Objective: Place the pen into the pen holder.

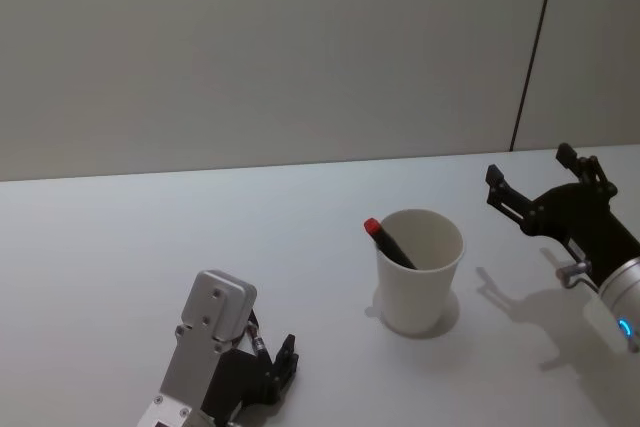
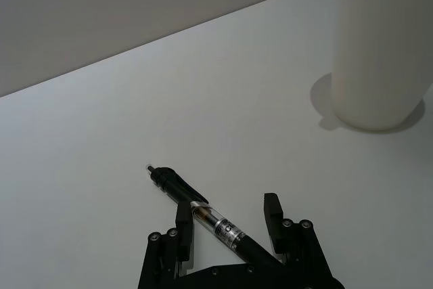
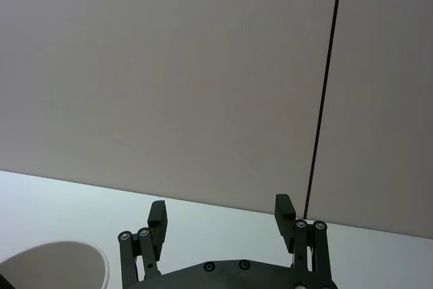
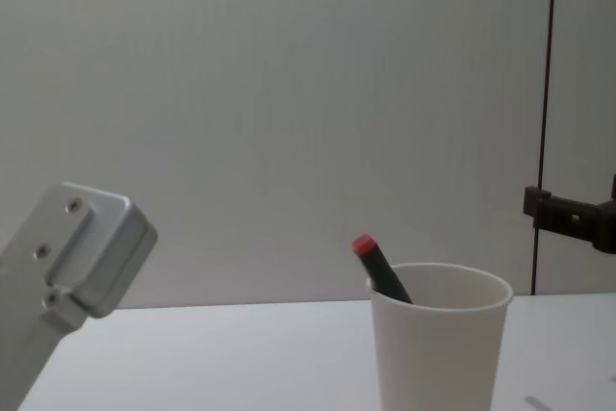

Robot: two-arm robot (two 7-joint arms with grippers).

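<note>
On the white table (image 1: 150,247), seen from the head view, the pen holder (image 1: 420,272) stands upright with a red-capped pen (image 1: 388,242) leaning inside it, its red end poking above the rim on the holder's left side. Well to the left of the holder and nearer the robot, the left gripper (image 1: 280,362) is down at the table surface. To the right of the holder, the right gripper (image 1: 528,165) hangs above the table, apart from the cup, with its fingers spread and nothing between them. From the left wrist view, a second pen (image 2: 203,211), black with a clear middle section, lies flat on the table, well apart from the holder. It runs slantwise through the gap between the left gripper's two fingers (image 2: 272,204), which stand wide on either side of it and are not clamped on it; its tip points out past them. From the right wrist view, the right gripper's spread fingers face the wall, and the holder's rim sits below and to one side of them. From the chest view, the holder stands with the red-capped pen slanting up and left out of it. One dark finger of the right gripper juts in to the holder's right, higher than the rim, and the left arm's silver housing (image 4: 77,257) stands far to its left.
</note>
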